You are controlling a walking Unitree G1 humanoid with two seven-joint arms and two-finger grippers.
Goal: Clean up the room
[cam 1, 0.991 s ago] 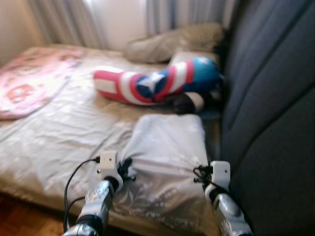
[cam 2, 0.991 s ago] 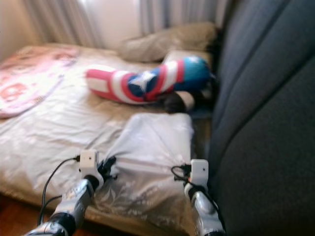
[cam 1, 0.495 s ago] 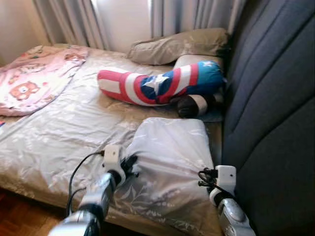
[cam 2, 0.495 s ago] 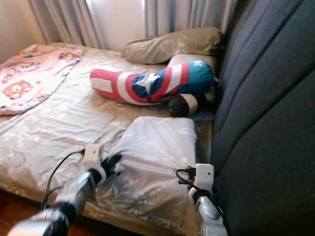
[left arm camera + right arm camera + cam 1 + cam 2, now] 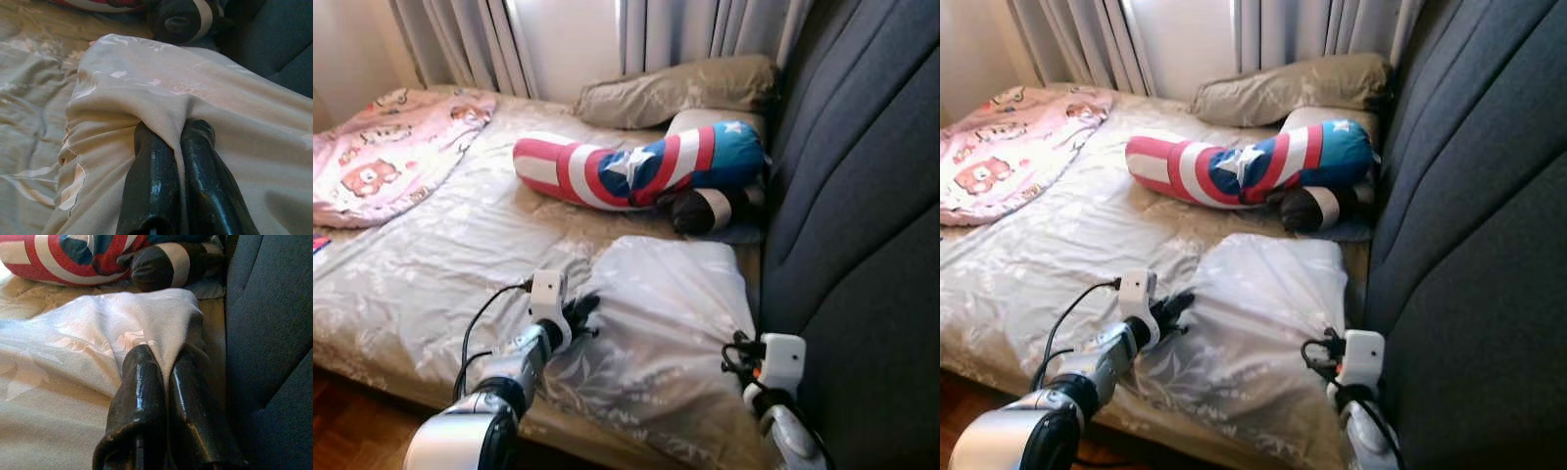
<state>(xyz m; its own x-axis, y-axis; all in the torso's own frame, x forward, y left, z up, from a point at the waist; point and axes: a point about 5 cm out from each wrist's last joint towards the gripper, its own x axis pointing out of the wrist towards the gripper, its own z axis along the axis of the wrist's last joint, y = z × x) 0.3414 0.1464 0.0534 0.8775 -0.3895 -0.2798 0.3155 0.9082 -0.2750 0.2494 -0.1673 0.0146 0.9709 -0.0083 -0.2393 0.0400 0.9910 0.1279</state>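
Pillow point(image 5: 656, 304), pinched, on bed point(image 5: 421, 274)

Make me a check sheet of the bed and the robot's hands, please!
Surface: bed under a silvery floral sheet.
Job's things: pillow, a fold of its case in each hand.
Clutter: star-striped bolster, dark striped roll, beige pillow, pink blanket.
Grippers: left hand shut on pillowcase; right hand shut on pillowcase.
Cables: black cable at the left wrist, a loop at the right wrist.
Surroundings: grey headboard, curtains, wood floor.
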